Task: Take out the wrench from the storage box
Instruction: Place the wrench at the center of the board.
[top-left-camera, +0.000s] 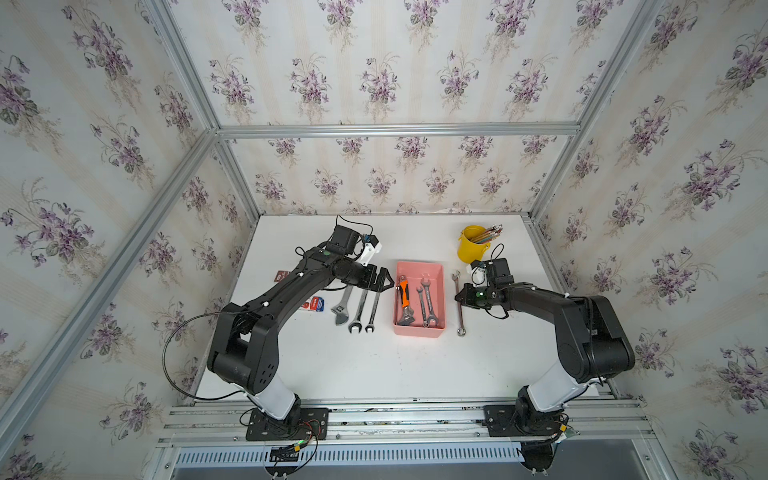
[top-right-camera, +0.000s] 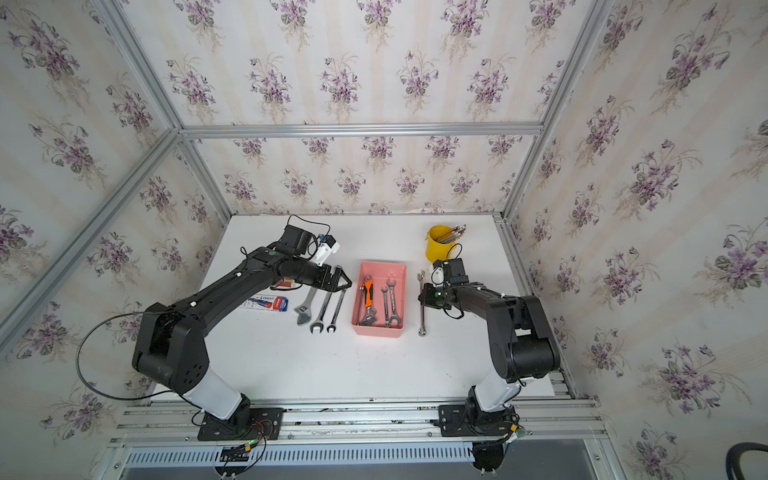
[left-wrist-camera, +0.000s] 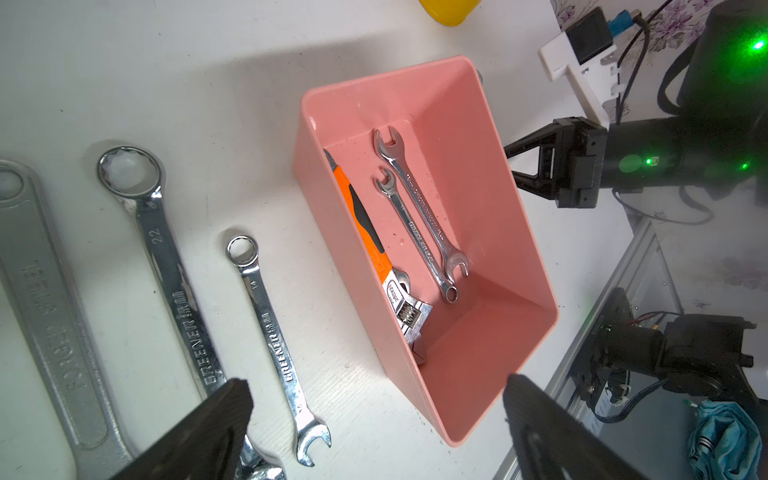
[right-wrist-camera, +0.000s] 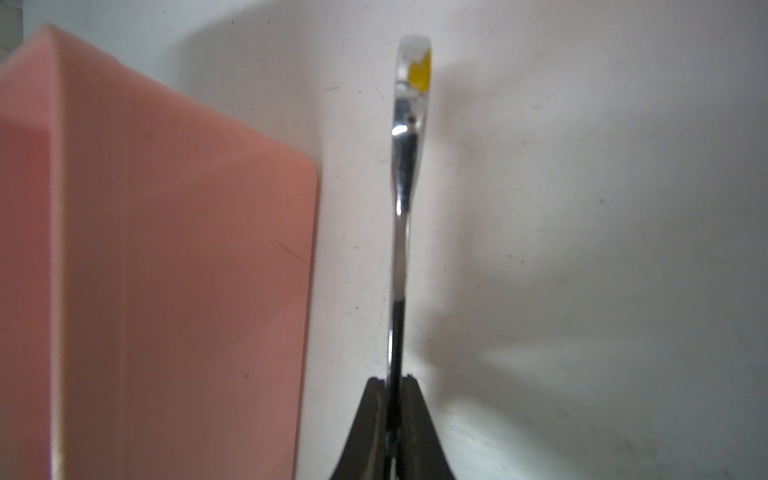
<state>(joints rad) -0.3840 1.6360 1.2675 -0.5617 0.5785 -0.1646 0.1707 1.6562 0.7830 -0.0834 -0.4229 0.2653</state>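
In both top views the pink box (top-left-camera: 419, 331) is seen at the centre of the white table (top-left-camera: 374, 374). The wrench (top-left-camera: 460, 318) is found outside the box, just right of it in the frame, apart from its wall and parallel to it. It is clamped at mid-shaft by the right gripper (top-left-camera: 457, 297). In the right wrist view the shaft is pinched edge-on between the closed fingers (right-wrist-camera: 417, 415). Whether it touches the table cannot be told. The left gripper (top-left-camera: 387, 281) is held spread wide at the box's left edge. An orange-handled wrench (top-left-camera: 404, 296) and two small spanners (top-left-camera: 428, 301) lie in the box. Three wrenches (top-left-camera: 359, 309) lie left of it.
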